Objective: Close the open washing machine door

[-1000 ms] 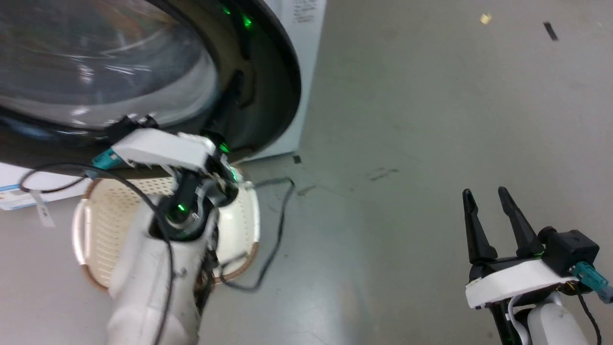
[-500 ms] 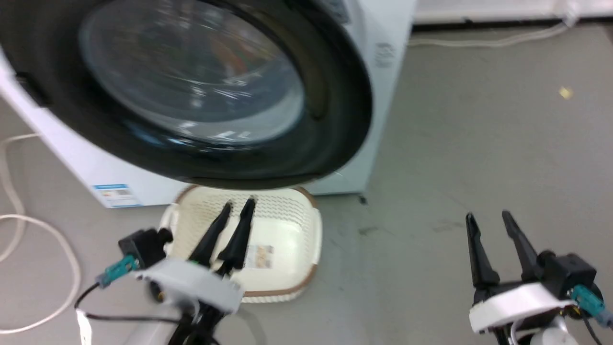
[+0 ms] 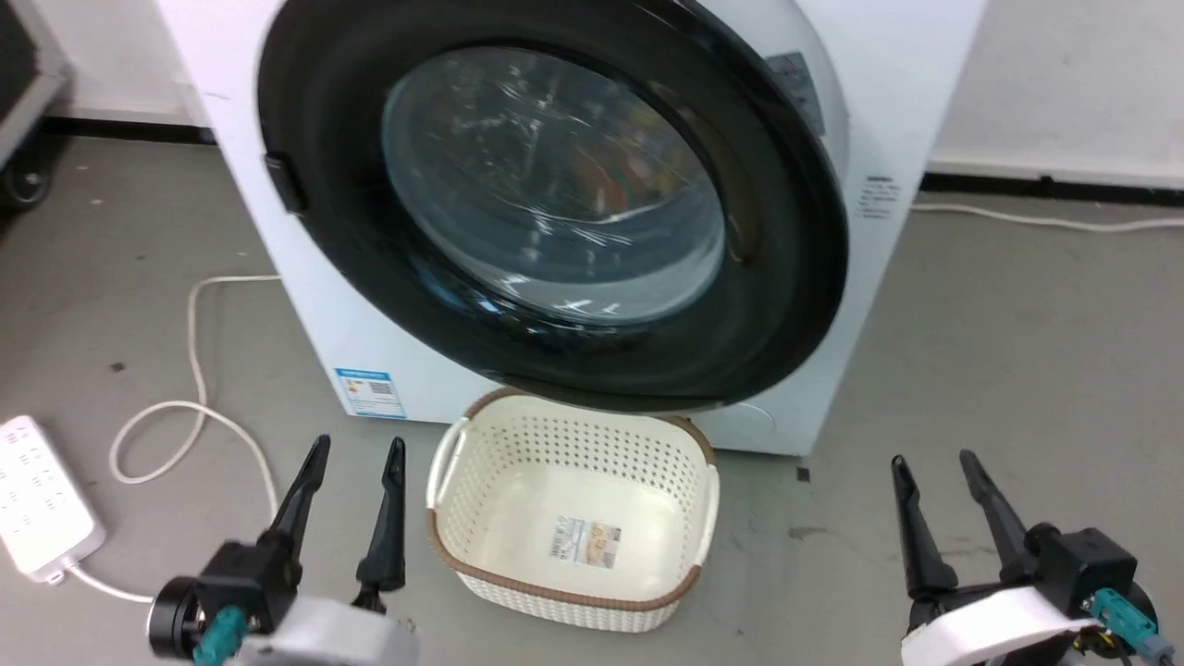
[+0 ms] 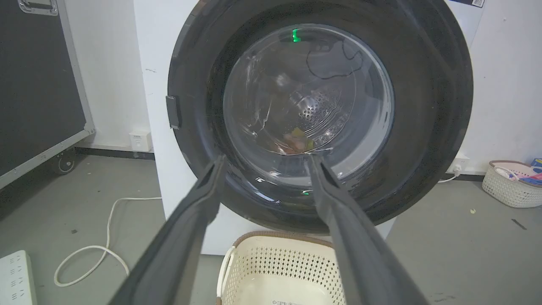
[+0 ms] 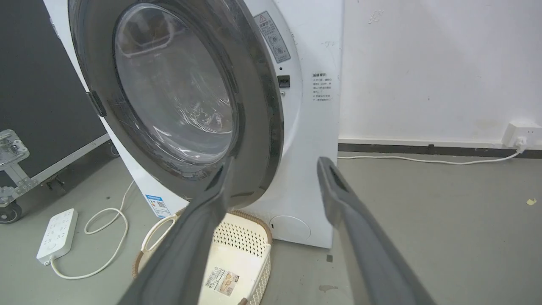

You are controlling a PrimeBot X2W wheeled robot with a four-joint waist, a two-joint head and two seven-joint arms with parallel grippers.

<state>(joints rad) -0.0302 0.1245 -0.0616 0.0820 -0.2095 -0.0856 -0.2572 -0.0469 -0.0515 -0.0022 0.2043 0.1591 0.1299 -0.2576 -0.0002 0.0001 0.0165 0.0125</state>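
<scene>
The washing machine door (image 3: 555,203) hangs on the front of the washing machine (image 3: 324,333). It is swung most of the way to, but in the right wrist view its right edge stands off the white front, so it is ajar. The top of the door is cut off in the head view. Through the glass the left wrist view shows the perforated steel drum and something coloured low inside, too blurred to name.

A blue label (image 3: 370,393) sits low on the washer's front, its print too small to read. The right wrist view shows a grey sticker with a warning triangle (image 5: 273,36) and a block of small print (image 5: 322,87) beside the door, neither legible.

A cream perforated basket (image 3: 583,444) stands on the floor right under the door, with a sticker (image 3: 585,541) on its bottom that cannot be read.

The left claw (image 3: 358,449) is released, fingers apart and holding nothing, just left of the basket and well short of the door. The right claw (image 3: 932,460) is likewise released and empty, farther right, well apart from the door.

A white power strip (image 3: 37,499) and its looping cable (image 3: 194,407) lie on the floor at the left.
</scene>
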